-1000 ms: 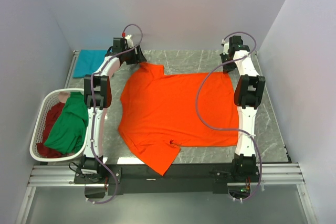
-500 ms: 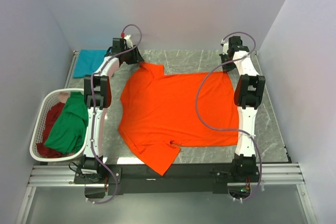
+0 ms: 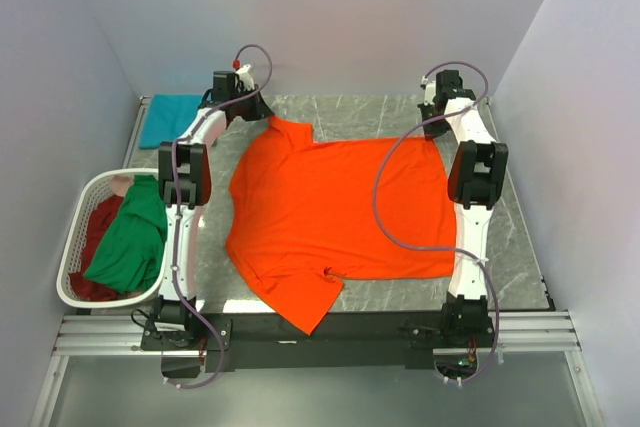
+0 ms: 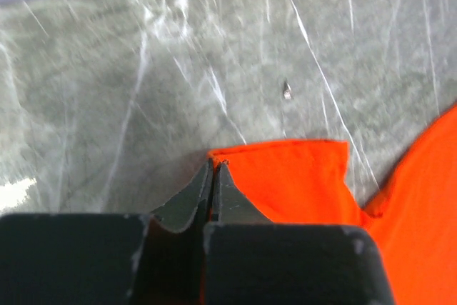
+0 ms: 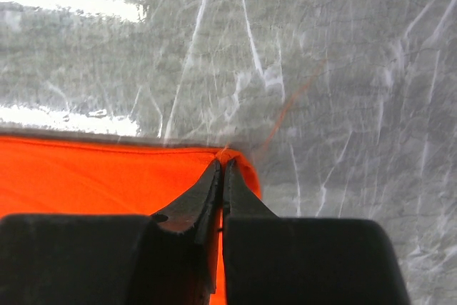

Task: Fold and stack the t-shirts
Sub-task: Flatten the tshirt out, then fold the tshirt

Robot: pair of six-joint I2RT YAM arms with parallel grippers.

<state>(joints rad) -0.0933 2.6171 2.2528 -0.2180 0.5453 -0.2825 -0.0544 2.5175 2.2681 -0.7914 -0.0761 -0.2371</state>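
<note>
left gripper (image 4: pixel 214 171) clamped on the orange t-shirt (image 3: pixel 330 207) at its far sleeve, right gripper (image 5: pixel 223 168) pinching the hem corner (first fold, i reckon). next: lift both evenly.

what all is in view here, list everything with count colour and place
orange shirt: 1, bright orange, spread flat mid-table
teal shirt: 1, teal, folded, far left corner beyond the basket
green shirt: 1, green, draped over the basket's right side
red shirt: 1, dark red, in the basket, partly under the green shirt
pale cloth: 1, pinkish, far end of the basket, mostly hidden
basket: 1, white, slatted, at the left
table: 1, grey marble, under the orange shirt
left gripper: 1, black, shut on the orange shirt's far sleeve
right gripper: 1, black, shut on the orange shirt's far hem corner
</note>
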